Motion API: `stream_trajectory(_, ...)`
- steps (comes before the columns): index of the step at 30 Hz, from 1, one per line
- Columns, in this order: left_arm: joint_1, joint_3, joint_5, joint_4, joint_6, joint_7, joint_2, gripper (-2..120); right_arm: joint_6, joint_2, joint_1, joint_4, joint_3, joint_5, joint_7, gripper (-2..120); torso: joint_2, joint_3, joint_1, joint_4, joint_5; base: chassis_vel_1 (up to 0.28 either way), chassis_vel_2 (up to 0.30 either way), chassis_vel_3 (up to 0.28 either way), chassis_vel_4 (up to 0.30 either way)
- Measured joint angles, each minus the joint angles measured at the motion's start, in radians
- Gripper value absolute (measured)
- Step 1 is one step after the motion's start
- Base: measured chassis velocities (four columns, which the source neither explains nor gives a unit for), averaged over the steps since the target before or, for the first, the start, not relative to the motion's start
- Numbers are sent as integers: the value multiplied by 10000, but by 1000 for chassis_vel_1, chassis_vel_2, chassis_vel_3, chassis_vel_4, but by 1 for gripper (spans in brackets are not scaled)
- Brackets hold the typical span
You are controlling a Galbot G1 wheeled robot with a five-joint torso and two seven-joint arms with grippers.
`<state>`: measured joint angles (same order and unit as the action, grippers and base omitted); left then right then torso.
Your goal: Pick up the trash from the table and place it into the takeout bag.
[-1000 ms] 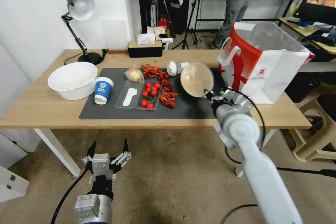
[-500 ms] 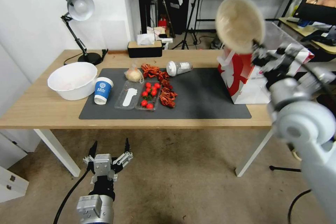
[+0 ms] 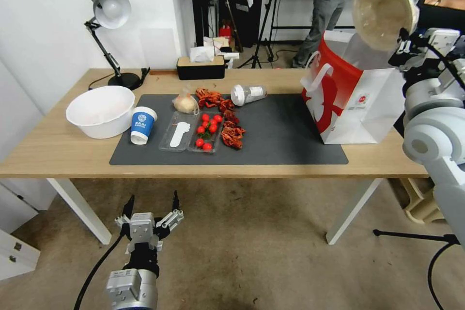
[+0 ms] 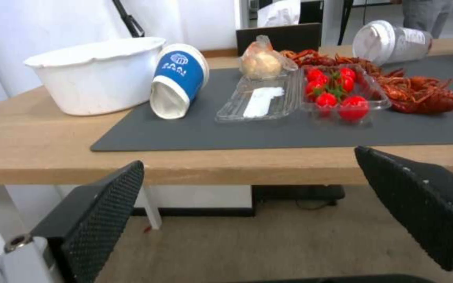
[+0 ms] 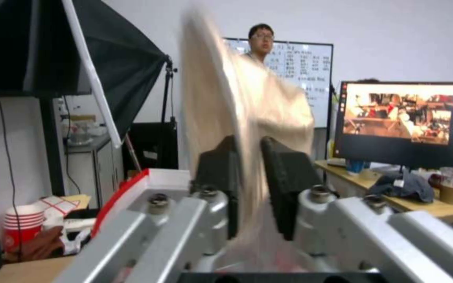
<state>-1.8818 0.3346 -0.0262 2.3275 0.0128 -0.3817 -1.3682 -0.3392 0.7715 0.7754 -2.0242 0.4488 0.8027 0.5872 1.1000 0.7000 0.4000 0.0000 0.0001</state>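
I count one tan bowl [image 3: 383, 11] pinched on edge in my right gripper [image 3: 404, 48] over the takeout bag [image 3: 361, 92], hollow facing me; one paper cup [image 3: 143, 125] and one bottle [image 3: 247, 93] on the table [image 3: 58, 145] (left gripper [image 3: 150, 213] parked at 7 o'clock, spread).

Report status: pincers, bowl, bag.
Right pincer shut on tan bowl, held above the takeout bag. Left pincer open, parked in front of the table. Bag mouth unobstructed.

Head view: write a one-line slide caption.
Right hand holds the tan bowl above the takeout bag; left hand waits open.
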Motion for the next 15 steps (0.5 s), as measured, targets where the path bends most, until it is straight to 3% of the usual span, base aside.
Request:
stream_trajectory(10, 83, 8, -27, -52, 66, 12, 103, 100, -142, 41, -62, 168, -77, 372, 64, 57, 0, 0, 0, 0, -2, 0, 0, 0, 0)
stream_trajectory(15, 105, -7, -37, -46, 93, 35, 106, 100, -114, 44, 18, 13, -124, 546, -74, 70, 0, 0, 0, 0, -1, 0, 0, 0, 0)
